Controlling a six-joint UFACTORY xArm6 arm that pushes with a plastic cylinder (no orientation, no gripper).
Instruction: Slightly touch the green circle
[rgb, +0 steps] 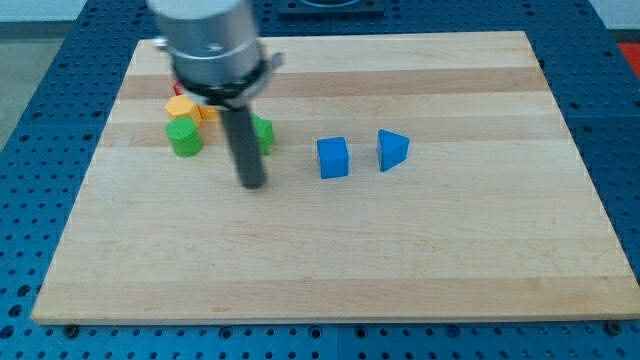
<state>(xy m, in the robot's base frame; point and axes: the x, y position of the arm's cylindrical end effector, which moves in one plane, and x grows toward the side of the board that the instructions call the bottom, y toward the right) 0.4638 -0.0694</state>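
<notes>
My tip (252, 184) on board, just below-left of green block (263, 133) half hidden by rod; contact unclear. Green circle (184, 138) further left. Blue cube (333, 157), blue triangle (392, 150) right. Bare wooden board (350, 260) below tip.

The green circle (184, 138) is sitting flat on the wooden board in the upper left part of the view, showing as a short, bright green cylinder with its round face turned up. It is lying at the bottom-left edge of a small cluster, and it is standing a little apart to the left of my tip (253, 184).
</notes>
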